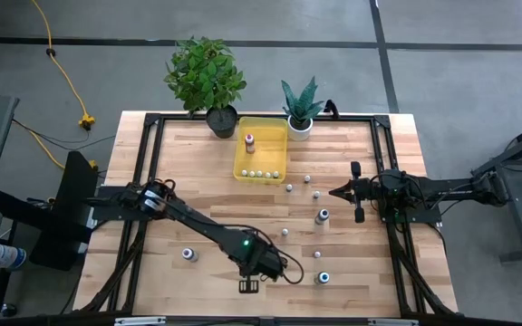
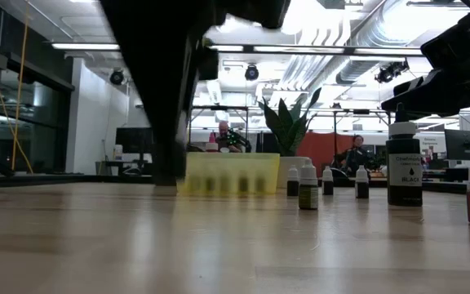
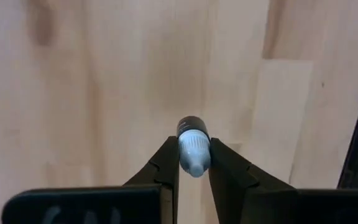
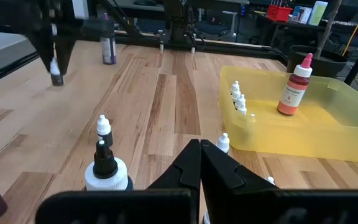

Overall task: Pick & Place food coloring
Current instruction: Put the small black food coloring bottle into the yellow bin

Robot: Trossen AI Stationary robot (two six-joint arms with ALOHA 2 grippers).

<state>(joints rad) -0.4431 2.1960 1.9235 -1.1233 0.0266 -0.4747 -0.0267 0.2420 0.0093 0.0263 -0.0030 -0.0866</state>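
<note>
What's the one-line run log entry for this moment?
left gripper: shut on small bottle | right gripper: shut, idle | yellow bin: partly filled

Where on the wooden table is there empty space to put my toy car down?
Bare wood lies along the left side of the wooden table, between the dark-potted leafy plant and the lone small bottle near the front. It is crowded right of centre, where tiny bottles scatter below the yellow plastic tray.

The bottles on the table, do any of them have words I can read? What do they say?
"BLACK": on the label of the big dark bottle in the low view.
The print above that word on the same label is too blurred to read.
The small bottles' labels are too small to read.
The yellow tray shows no words.
</note>
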